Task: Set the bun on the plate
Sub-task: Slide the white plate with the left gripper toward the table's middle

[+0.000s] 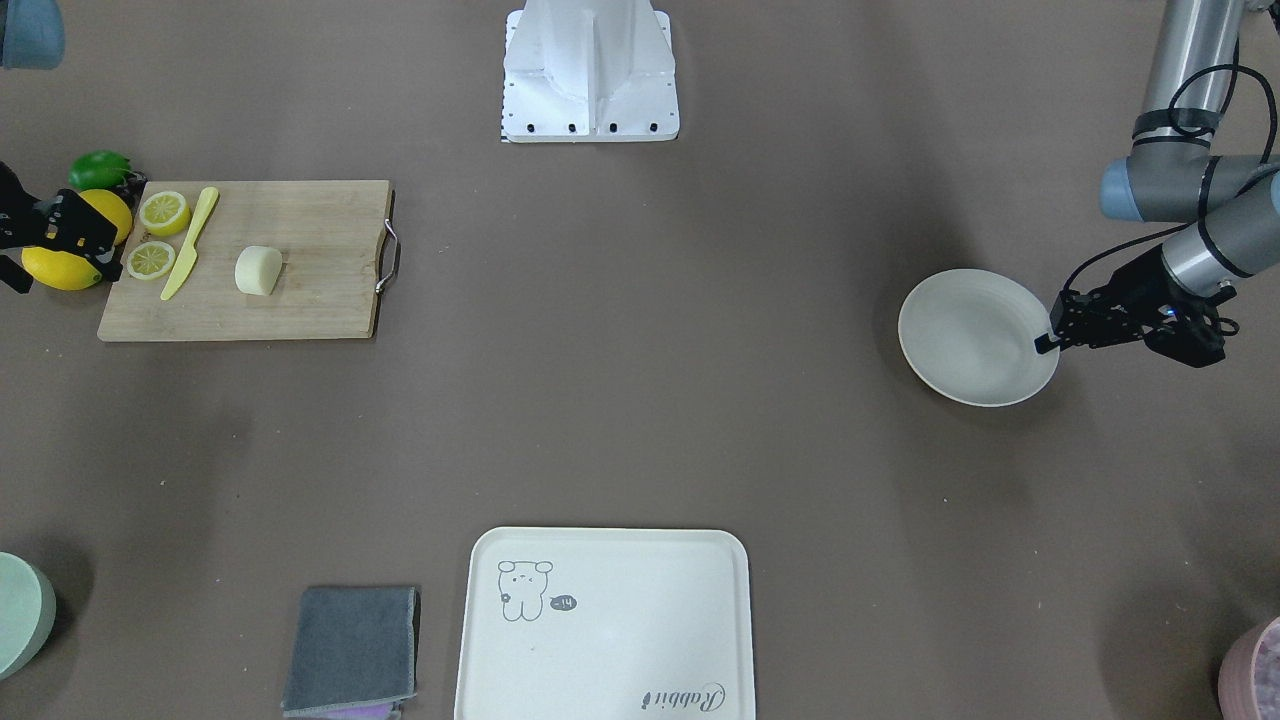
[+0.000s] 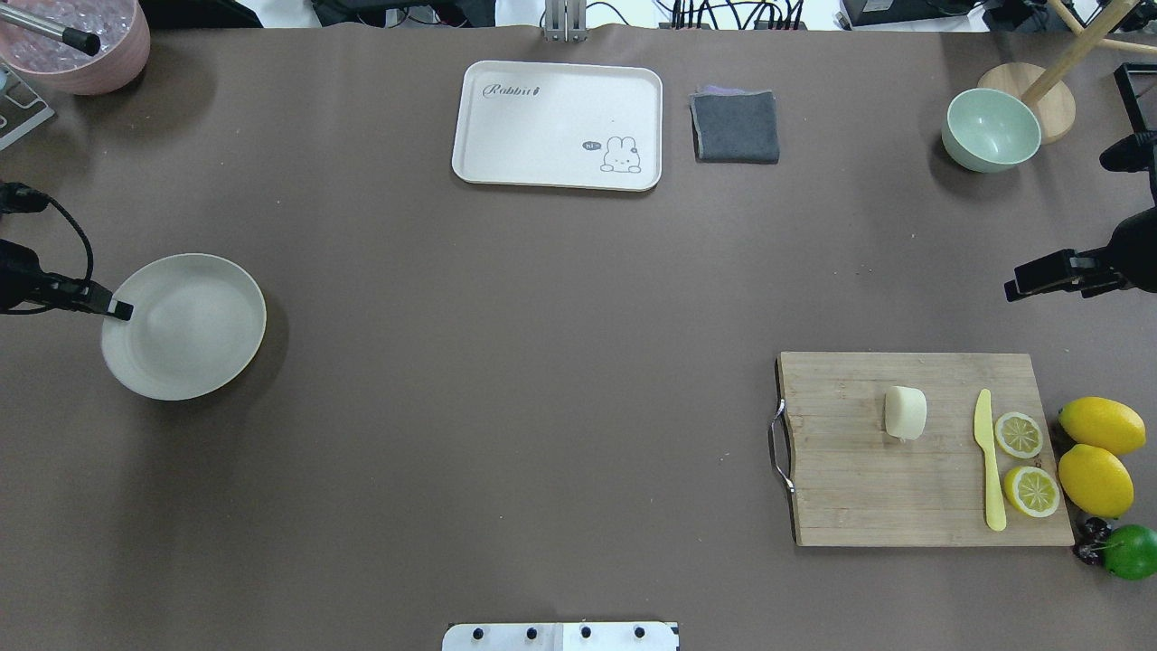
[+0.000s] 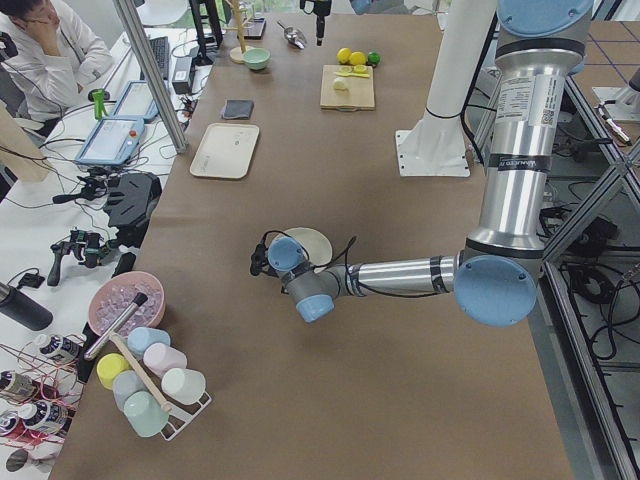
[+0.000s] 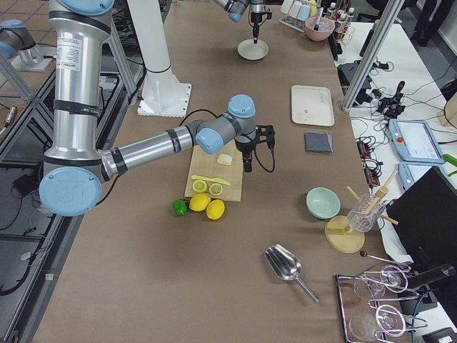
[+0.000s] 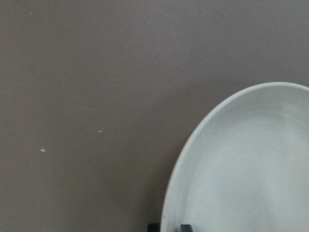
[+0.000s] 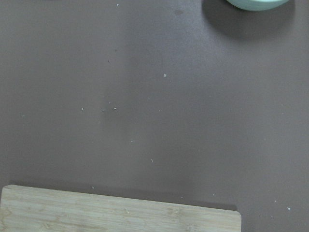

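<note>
The bun [image 2: 906, 413] lies near the middle of the cutting board [image 2: 850, 488], just beside the yellow knife [image 2: 990, 470], toward the counter's [image 2: 542, 362] right edge. It is well apart from the plate [image 2: 208, 344], which sits by the left edge. The left hand [image 2: 120, 312] is narrow, its fingertips pinching either side of the plate's outer rim, while the right hand [image 2: 1017, 287] hangs above bare counter just past the board's far edge; it is wide open.

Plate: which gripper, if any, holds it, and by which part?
The left gripper appears to clamp the plate by its rim, jaws straddling the edge.
</note>
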`<state>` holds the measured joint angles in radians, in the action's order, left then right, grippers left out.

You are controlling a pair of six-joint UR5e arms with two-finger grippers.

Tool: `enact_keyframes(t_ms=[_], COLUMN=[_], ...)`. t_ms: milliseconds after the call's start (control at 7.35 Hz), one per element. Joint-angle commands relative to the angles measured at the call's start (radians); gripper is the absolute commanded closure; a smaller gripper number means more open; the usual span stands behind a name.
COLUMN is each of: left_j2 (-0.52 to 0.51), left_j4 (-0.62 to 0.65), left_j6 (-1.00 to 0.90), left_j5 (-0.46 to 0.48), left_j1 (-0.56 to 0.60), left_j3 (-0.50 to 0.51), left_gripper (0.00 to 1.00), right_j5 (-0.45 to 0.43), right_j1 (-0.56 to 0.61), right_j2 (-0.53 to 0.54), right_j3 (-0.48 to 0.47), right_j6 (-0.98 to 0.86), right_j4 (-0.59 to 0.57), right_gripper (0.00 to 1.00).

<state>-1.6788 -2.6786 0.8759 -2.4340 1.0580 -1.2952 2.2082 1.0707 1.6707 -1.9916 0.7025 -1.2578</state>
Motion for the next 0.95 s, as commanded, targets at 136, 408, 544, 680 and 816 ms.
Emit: enact_keyframes(t_ms=[136,408,544,680,816], left_j2=[-0.21,-0.321,-0.367,-0.398,-0.429], left_j4=[-0.003,0.005,0.015,0.032,0.072], left_j6=[0.421,0.585,0.633,0.634,0.635], left_j5=[0.012,0.21,0.319,0.416,0.462], left_j1=[-0.137,-0.308,-0.393,-0.467,-0.498], left_j3=[-0.068,-0.099,-0.102,-0.101,-0.105], left_gripper=[1.0,1.0,1.0,1.0,1.0], right_j5=[0.004,0.004,0.004,0.004,0.005], right_j1=[0.0,0.0,0.0,0.0,0.0], right_j2=[-0.003,-0.008,-0.008,-0.008,-0.008], right_j3=[0.0,0.008,0.01,0.01,0.007], right_j6=[0.0,0.0,0.002,0.002,0.002], right_j4=[0.0,0.0,0.0,0.0,0.0], right_gripper=[0.0,0.0,0.0,0.0,0.0])
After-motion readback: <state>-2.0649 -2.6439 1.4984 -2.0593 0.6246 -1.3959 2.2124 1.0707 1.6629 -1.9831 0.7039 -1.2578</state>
